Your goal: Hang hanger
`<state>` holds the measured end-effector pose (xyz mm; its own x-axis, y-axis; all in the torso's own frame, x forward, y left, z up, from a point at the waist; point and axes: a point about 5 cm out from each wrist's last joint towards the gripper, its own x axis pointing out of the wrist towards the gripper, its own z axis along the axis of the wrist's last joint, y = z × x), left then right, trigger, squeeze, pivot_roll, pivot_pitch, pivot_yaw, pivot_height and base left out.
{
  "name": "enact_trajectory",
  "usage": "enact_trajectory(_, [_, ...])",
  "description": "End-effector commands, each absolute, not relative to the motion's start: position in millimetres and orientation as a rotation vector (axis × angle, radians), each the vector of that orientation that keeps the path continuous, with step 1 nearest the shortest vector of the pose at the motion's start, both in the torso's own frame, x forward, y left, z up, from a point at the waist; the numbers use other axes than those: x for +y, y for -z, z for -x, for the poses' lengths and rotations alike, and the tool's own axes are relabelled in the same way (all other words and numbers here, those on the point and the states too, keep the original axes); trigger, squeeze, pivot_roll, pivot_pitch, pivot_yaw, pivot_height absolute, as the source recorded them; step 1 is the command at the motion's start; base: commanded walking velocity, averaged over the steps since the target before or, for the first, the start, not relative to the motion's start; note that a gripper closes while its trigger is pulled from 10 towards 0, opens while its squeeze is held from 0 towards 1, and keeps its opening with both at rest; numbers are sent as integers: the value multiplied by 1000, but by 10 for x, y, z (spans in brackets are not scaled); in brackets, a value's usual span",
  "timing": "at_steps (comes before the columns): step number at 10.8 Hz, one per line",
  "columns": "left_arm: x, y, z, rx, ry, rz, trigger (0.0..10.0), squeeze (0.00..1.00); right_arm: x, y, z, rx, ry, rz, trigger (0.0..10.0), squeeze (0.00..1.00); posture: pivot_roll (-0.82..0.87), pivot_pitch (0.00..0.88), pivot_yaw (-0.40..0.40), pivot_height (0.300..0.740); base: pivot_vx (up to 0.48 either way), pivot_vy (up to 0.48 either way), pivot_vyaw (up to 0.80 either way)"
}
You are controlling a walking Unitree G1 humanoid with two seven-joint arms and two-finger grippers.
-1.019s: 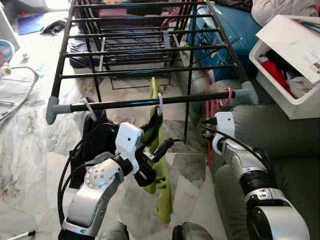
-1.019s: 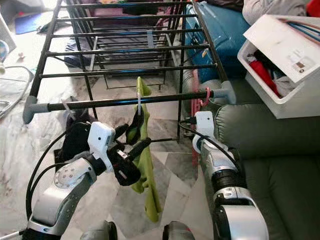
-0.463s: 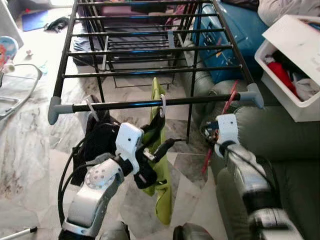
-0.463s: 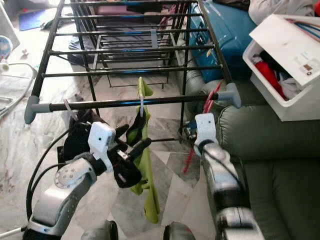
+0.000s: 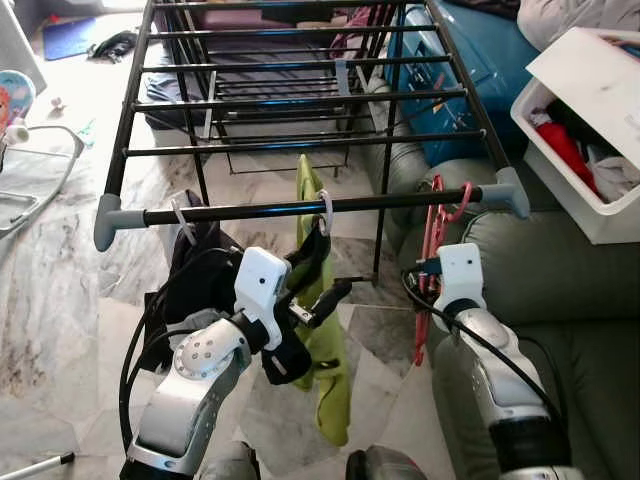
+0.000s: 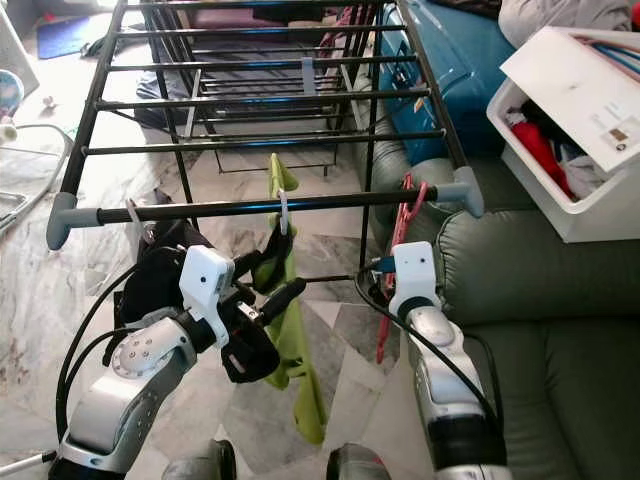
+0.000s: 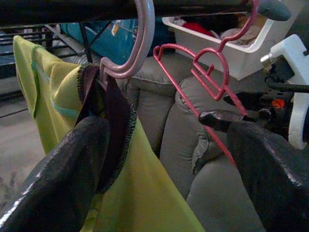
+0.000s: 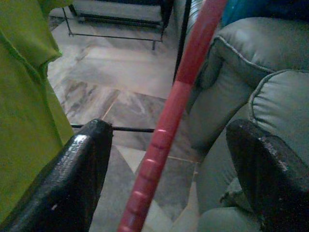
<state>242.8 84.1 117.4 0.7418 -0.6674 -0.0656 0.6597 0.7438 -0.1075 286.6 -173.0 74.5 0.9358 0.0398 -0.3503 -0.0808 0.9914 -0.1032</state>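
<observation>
Nearest the camera, the left gripper [image 5: 318,296], fingers spread wide, sits below the front rail [image 5: 300,208] of the black drying rack [image 6: 250,95], one finger tucked against the dark collar of the yellow-green garment [image 5: 325,370], which hangs from a pale pink hanger [image 7: 137,46] hooked mid-rail. Toward the rail's grey right end cap [image 5: 508,192], the right gripper [image 8: 169,145] has its fingers parted wide around, not touching, the red hanger [image 5: 432,262]. That hanger is hooked over the rail just beside the end cap and hangs with its long axis running steeply downward toward the marble floor [image 5: 60,300], beside the grey-green sofa [image 6: 560,300]. Open rail lies between the two hangers. Past the end cap stands a white storage bin [image 5: 585,130]; behind the rail, further rack bars recede.
</observation>
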Motion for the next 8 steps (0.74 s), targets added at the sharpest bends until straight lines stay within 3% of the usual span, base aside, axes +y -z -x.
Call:
enact_trajectory(1, [842,-1154,-2434,114,726,67,10000,0,-1738,-799,-2844,335,-46,118,10000,1000,-8,77,-25,740,0,0,0])
enact_trajectory(5, [958,-1050,-2377,142,623,32,10000,0,-1778,-835,-2595,252,38,129,10000,1000,-14,56,-20,740,0,0,0])
enact_trajectory(8, [996,-1053,-2381,127,574,9,10000,0,-1708,-995,-2423,115,-6,159,10000,1000,-22,54,-27,740,0,0,0])
